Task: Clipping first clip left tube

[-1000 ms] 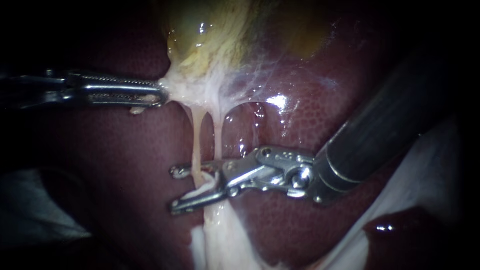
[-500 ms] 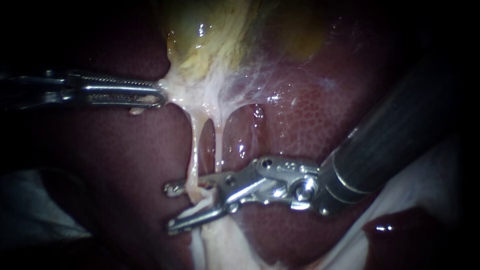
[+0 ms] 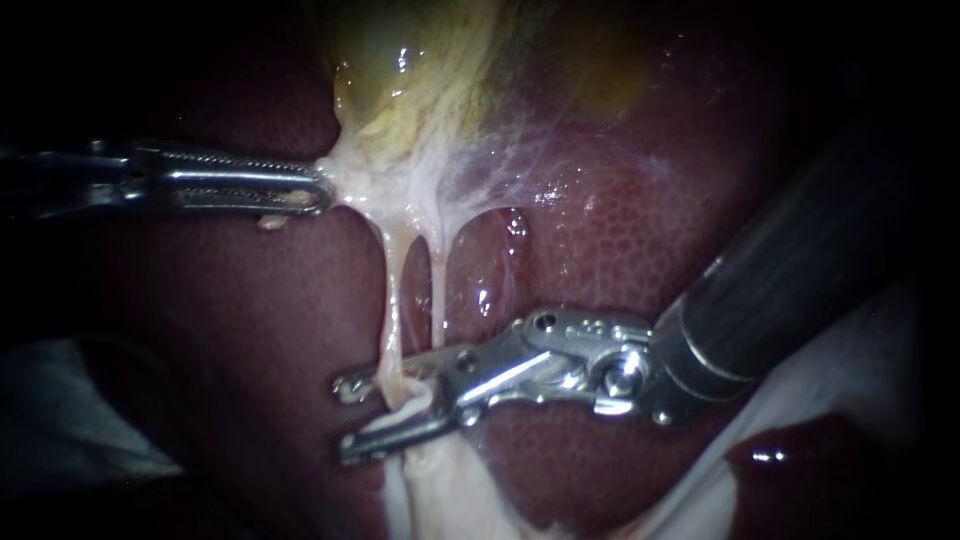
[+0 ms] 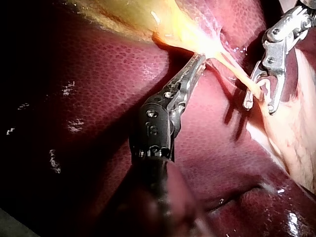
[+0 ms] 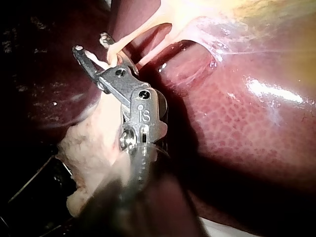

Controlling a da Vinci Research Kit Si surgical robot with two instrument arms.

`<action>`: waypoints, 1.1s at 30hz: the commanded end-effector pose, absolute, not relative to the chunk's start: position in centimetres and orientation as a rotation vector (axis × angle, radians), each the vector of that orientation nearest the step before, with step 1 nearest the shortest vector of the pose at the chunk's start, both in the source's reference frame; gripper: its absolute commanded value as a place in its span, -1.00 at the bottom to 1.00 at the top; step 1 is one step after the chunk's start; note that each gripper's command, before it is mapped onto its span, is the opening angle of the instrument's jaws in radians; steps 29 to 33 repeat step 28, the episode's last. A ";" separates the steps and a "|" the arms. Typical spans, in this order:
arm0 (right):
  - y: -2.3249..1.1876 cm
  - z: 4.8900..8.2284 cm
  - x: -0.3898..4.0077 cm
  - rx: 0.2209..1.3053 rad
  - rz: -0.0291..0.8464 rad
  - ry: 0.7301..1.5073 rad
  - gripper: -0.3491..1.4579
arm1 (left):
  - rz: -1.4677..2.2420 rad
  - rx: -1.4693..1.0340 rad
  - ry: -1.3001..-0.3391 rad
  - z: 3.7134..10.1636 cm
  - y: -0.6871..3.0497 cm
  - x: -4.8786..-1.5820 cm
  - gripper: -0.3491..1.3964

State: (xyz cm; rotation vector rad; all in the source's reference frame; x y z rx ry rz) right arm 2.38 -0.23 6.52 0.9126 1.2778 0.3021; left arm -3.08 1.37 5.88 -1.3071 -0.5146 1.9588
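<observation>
2 instruments in shot, 2 tubes, 1 gallbladder, 1 liver. The left instrument point(image 3: 322, 190) is slim steel with a toothed edge. Its hand is clamped on the whitish, stringy neck of the gallbladder point(image 3: 420, 70), both jaws biting it from 2 sides. The gallbladder is yellow-green and glossy; the liver point(image 3: 640, 230) around it is dark red, wet and finely mottled. From that neck 2 thin, pale, taut tubes run down side by side: the left tube point(image 3: 390, 300) is thicker, the right tube point(image 3: 437, 290) a mere thread. The right instrument point(image 3: 345, 418) is shiny jointed metal on a dark shaft, and its hand is open (a clear gap between the 2 jaws). The left tube passes through that gap, just above a lump of pale fatty tissue point(image 3: 440, 490). Something white sits beside the tube there; clip or tissue, can't tell.
</observation>
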 end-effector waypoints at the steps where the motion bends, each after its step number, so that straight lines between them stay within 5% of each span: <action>1: -0.21 6.52 2.38 0.907 0.307 1.278 -0.55 | 1.959 -1.307 -0.515 5.88 1.37 -3.08 -1.00; 11: -0.17 6.53 2.33 0.917 0.317 1.274 -1.00 | 1.959 -1.307 -0.515 5.88 1.37 -3.08 -1.00; 33: -0.16 6.58 2.28 0.922 0.335 1.266 -1.00 | 1.958 -1.307 -0.515 5.88 1.38 -3.08 -1.00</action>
